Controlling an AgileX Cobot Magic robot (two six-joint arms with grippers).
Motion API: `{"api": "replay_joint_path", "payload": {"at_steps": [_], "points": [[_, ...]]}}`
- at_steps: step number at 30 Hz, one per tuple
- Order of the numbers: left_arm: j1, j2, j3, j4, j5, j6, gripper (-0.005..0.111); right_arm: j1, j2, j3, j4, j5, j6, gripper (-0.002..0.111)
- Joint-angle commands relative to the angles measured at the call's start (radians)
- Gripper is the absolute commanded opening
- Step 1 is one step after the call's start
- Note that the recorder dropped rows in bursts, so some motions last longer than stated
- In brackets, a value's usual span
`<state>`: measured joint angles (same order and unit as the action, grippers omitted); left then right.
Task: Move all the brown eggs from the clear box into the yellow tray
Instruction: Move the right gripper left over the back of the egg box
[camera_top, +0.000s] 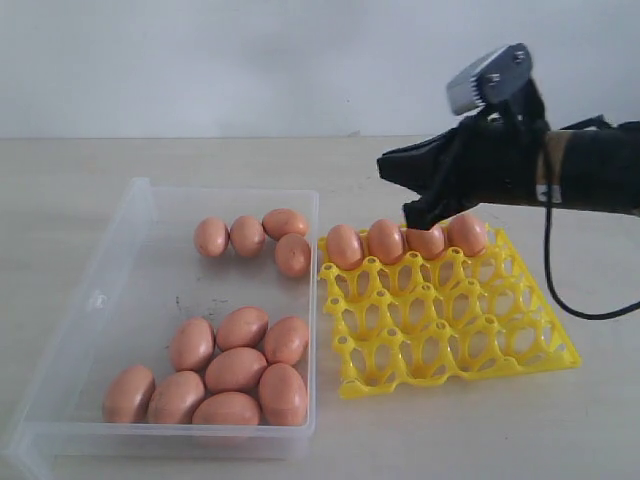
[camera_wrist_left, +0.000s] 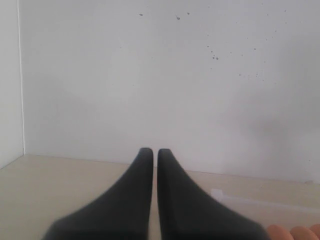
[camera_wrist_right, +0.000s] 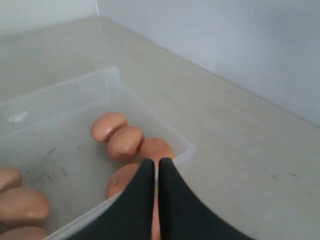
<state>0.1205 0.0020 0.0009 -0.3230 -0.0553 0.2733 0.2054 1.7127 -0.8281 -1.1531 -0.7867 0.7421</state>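
Right gripper (camera_wrist_right: 155, 161): fingers pressed together, nothing held, above the tray's far row.
Left gripper (camera_wrist_left: 150, 150): fingers pressed together, empty.
Tray (camera_top: 441, 341): four eggs (camera_top: 385, 240) sit in its far row.
Box (camera_top: 140, 214): just beside the tray; holds twelve eggs, four clustered by the tray's far corner and eight opposite its near edge.

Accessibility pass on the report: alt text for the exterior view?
The right gripper, shut and empty, hangs over the far row of a yellow tray, where four brown eggs sit in cups. Left of it, a clear box holds twelve more eggs, four at the far end, eight near.
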Motion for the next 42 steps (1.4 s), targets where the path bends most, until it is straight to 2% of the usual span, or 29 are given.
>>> {"api": "replay_joint_path", "payload": {"at_steps": [1, 6, 9, 11, 13, 18, 22, 27, 31, 37, 39, 42], "points": [[-0.001, -0.002, -0.001, 0.004, 0.003, 0.005, 0.004, 0.205, -0.028, -0.074, 0.051, 0.458, 0.013, 0.0], [-0.001, -0.002, -0.001, 0.004, 0.003, 0.005, 0.004, 0.406, -0.028, -0.178, 0.052, 0.787, 0.09, 0.0], [-0.001, -0.002, -0.001, 0.004, 0.003, 0.005, 0.004, 0.493, -0.026, -0.259, 0.086, 0.964, 0.09, 0.0], [-0.001, -0.002, -0.001, 0.004, 0.003, 0.005, 0.004, 0.518, -0.026, -0.307, 0.137, 1.032, 0.087, 0.0], [-0.001, -0.002, -0.001, 0.004, 0.003, 0.005, 0.004, 0.525, -0.026, -0.352, 0.229, 1.091, 0.046, 0.0], [-0.001, -0.002, -0.001, 0.004, 0.003, 0.005, 0.004, 0.523, -0.026, -0.429, 0.654, 1.229, -0.342, 0.0], [-0.001, -0.002, -0.001, 0.004, 0.003, 0.005, 0.004, 0.523, -0.026, -0.494, 0.858, 1.367, -0.521, 0.0], [-0.001, -0.002, -0.001, 0.004, 0.003, 0.005, 0.004, 0.523, -0.026, -0.524, 1.027, 1.464, -0.632, 0.0], [-0.001, -0.002, -0.001, 0.004, 0.003, 0.005, 0.004, 0.523, 0.002, -0.533, 1.073, 1.513, -0.652, 0.0], [-0.001, -0.002, -0.001, 0.004, 0.003, 0.005, 0.004, 0.523, 0.112, -0.538, 1.14, 1.491, -0.7, 0.0], [-0.001, -0.002, -0.001, 0.004, 0.003, 0.005, 0.004, 0.523, 0.166, -0.577, 1.257, 1.5, -0.808, 0.0], [-0.001, -0.002, -0.001, 0.004, 0.003, 0.005, 0.004, 0.523, 0.238, -0.667, 1.323, 1.535, -0.835, 0.0]]}}
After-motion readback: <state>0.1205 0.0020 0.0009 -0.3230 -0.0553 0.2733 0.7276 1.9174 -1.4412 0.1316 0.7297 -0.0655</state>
